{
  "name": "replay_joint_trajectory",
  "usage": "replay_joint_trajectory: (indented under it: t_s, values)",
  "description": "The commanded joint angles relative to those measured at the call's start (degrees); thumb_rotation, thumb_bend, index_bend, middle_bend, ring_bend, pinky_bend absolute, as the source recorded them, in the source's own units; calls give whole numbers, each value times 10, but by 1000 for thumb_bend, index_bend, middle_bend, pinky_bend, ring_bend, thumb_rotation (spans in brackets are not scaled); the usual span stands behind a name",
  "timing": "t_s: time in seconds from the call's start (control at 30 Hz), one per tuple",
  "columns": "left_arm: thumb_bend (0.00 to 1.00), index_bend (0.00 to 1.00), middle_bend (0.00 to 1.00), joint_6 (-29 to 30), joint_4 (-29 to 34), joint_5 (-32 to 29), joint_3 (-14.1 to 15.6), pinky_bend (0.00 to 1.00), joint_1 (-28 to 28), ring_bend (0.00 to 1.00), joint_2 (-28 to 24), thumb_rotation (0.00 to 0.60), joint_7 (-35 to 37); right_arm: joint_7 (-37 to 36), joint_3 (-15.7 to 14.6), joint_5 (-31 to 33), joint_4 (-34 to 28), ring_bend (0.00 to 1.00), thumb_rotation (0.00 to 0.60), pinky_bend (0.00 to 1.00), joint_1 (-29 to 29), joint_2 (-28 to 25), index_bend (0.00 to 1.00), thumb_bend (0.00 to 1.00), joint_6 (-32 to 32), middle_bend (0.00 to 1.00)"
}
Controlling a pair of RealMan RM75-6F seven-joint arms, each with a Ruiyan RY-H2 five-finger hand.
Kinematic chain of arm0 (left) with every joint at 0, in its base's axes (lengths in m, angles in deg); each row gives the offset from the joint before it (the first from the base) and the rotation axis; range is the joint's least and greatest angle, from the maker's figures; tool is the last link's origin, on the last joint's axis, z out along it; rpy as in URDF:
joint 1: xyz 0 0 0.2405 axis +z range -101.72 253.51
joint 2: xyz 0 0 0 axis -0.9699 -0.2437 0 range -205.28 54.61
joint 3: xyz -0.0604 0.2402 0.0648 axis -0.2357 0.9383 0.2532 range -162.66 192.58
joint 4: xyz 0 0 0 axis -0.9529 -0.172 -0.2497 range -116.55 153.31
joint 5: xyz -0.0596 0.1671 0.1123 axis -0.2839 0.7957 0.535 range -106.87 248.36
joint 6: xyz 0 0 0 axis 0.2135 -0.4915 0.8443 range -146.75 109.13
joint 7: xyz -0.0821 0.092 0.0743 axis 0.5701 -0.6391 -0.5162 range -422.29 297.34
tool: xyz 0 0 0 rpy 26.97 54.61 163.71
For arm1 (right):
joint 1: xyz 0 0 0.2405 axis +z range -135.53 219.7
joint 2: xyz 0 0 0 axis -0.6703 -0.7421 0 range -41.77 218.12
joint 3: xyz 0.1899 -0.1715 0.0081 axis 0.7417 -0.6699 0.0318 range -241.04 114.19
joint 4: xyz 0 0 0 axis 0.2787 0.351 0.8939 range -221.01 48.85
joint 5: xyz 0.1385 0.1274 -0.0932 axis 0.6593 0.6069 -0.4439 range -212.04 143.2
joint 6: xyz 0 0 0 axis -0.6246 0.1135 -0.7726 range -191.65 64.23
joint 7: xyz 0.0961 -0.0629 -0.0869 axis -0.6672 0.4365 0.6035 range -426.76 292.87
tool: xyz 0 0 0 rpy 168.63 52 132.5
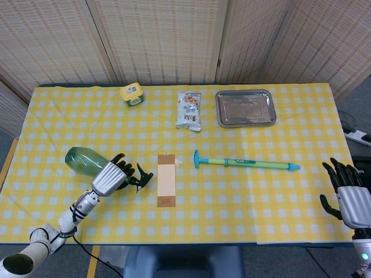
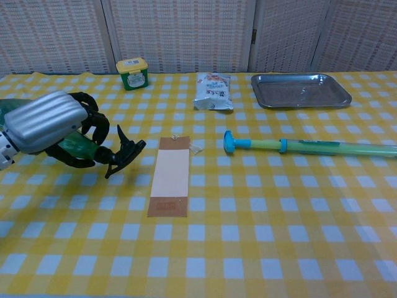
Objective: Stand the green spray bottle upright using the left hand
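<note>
The green spray bottle (image 1: 81, 162) (image 2: 74, 144) is tilted near horizontal just above the yellow checked cloth at the left, its black trigger nozzle (image 1: 141, 178) (image 2: 124, 155) pointing right. My left hand (image 1: 109, 177) (image 2: 48, 124) grips its neck, dark fingers wrapped around it. My right hand (image 1: 346, 198) hovers at the table's right edge with fingers spread and nothing in it; the chest view does not show it.
A tan card (image 1: 166, 187) (image 2: 169, 182) lies just right of the nozzle. Further right lies a green and blue pump tube (image 1: 243, 163) (image 2: 298, 146). At the back stand a yellow-lidded jar (image 1: 131, 94), a snack bag (image 1: 189, 110) and a steel tray (image 1: 245, 108).
</note>
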Motion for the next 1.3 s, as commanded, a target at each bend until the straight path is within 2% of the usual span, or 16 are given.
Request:
replay_joint_trajectory:
  t_s: [0.03, 0.2, 0.4, 0.53, 0.73, 0.87, 0.97, 1.2, 1.3]
  values:
    - [532, 638, 818, 36, 65, -17, -26, 326, 7, 612, -32, 600, 26, -1, -2, -3, -1, 0, 600, 0, 0, 0, 0, 451, 0, 0]
    - [532, 633, 818, 55, 208, -38, -55, 324, 14, 606, -97, 600, 57, -1, -7, -11, -2, 0, 600, 0, 1, 1, 0, 452, 2, 0]
    - [532, 632, 818, 34, 394, -67, -78, 322, 21, 605, -190, 600, 53, 1, -13, -21, -4, 0, 600, 0, 0, 2, 0, 451, 2, 0]
    - [534, 629, 818, -5, 489, -107, -94, 322, 28, 604, -239, 600, 98, 1, -13, -22, -4, 0, 600, 0, 2, 3, 0, 452, 4, 0]
    - [541, 622, 818, -88, 587, -188, -132, 323, 27, 602, -310, 600, 207, 4, -16, -23, -1, 0, 600, 0, 7, 7, 0, 451, 16, 0]
    - [543, 610, 818, -119, 613, -217, -155, 318, 32, 605, -338, 600, 297, 3, -18, -25, 0, 0, 600, 0, 8, 7, 0, 452, 18, 0]
    - [543, 607, 818, -126, 606, -218, -166, 316, 37, 606, -346, 600, 348, 0, -18, -27, 0, 0, 600, 0, 7, 6, 0, 452, 14, 0]
    - [543, 607, 818, -99, 557, -211, -189, 305, 53, 601, -308, 600, 437, 0, -20, -34, -2, 0, 600, 0, 4, 5, 0, 451, 4, 0]
    - [546, 607, 818, -75, 518, -207, -191, 306, 64, 603, -275, 600, 450, 0, -20, -35, -3, 0, 600, 0, 3, 4, 0, 451, 2, 0]
